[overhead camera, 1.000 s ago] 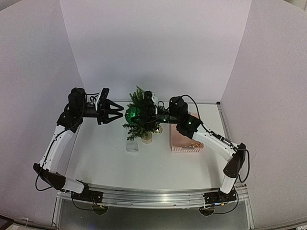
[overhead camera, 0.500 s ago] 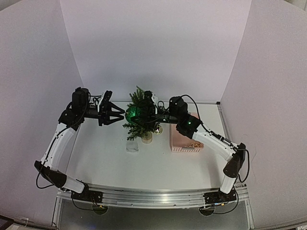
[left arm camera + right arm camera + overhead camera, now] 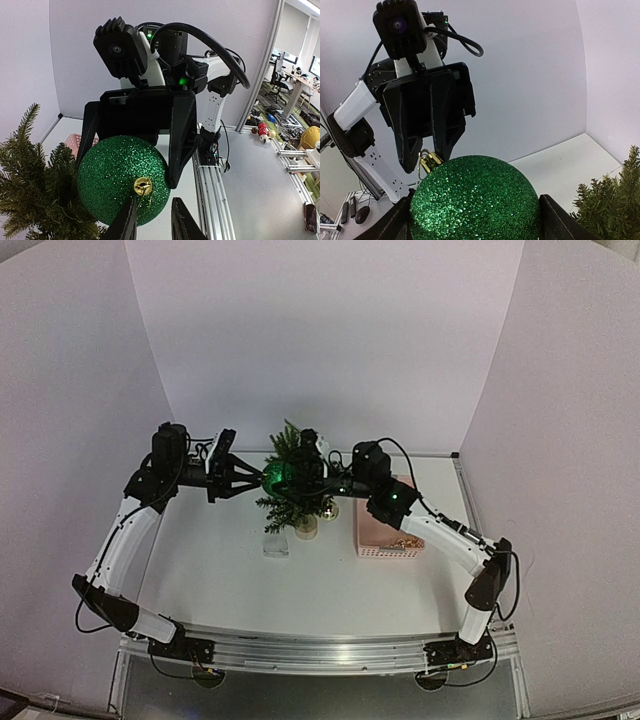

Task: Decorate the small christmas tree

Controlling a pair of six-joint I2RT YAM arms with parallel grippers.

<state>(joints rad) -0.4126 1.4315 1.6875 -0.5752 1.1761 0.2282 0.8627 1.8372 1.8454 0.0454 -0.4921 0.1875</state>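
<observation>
The left tool point(image 3: 254, 478) has been brought in from nine o'clock, its jaws narrowed but apart about the gold cap point(image 3: 143, 186) of the green ball point(image 3: 120, 177), which is pinched by the right tool point(image 3: 292, 477) beside the small christmas tree point(image 3: 285, 508) at the middle of the table point(image 3: 220, 570), so a handover is judged near.

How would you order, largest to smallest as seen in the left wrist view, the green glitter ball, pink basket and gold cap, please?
1. green glitter ball, nearest the camera
2. pink basket, only a corner visible
3. gold cap, barely smaller

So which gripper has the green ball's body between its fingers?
The right gripper: its fingers clamp the sides of the green ball; the left gripper only flanks its gold cap.
</observation>
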